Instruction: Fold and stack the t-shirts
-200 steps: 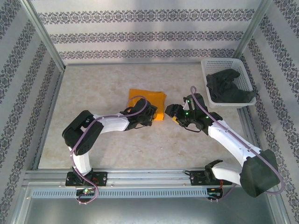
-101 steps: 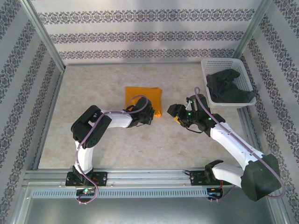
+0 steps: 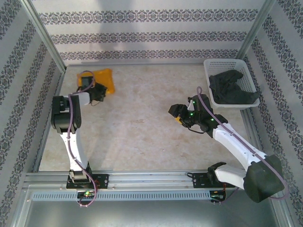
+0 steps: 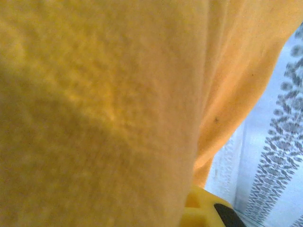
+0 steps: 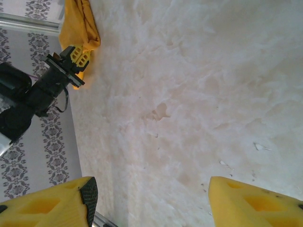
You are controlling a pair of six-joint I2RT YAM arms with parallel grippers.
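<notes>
Orange t-shirt (image 3: 105, 78), soft, light and judged prone to unfolding, is pinched at its edge by the clamped left tool (image 3: 94, 90); the right tool (image 5: 149, 191) stands parted, empty.

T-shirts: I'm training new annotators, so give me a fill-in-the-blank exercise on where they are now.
The orange-yellow t-shirt is near the far ____ corner of the table.
The left tool is ____ on it.
The charcoal t-shirt lies inside the white ____.
The right tool hangs ____ over the table.
Missing: left; shut; basket; open.
</notes>
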